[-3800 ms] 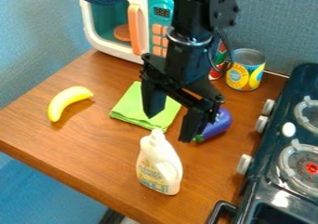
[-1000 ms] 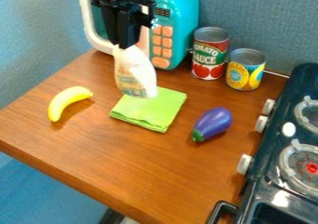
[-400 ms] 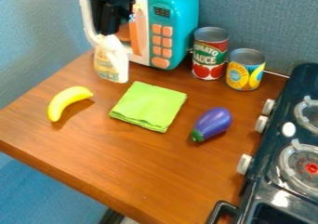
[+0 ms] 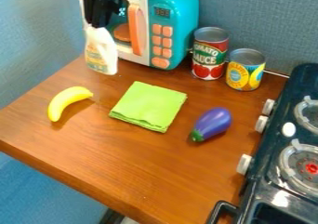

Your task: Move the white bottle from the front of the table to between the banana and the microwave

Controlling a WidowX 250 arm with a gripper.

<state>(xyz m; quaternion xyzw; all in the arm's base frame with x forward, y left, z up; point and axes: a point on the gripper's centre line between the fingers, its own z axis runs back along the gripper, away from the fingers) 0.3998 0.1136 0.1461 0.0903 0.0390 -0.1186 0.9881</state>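
Teal microwave (image 4: pixel 182 25) behind white bottle (image 4: pixel 101 53)

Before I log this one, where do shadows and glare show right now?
Camera view: a soft shadow beside the banana, on its lower right; same camera view: a bright glint on the stove below the burner with the red centre, and a small highlight on the eggplant; camera view again: the black end effector shows little shading.
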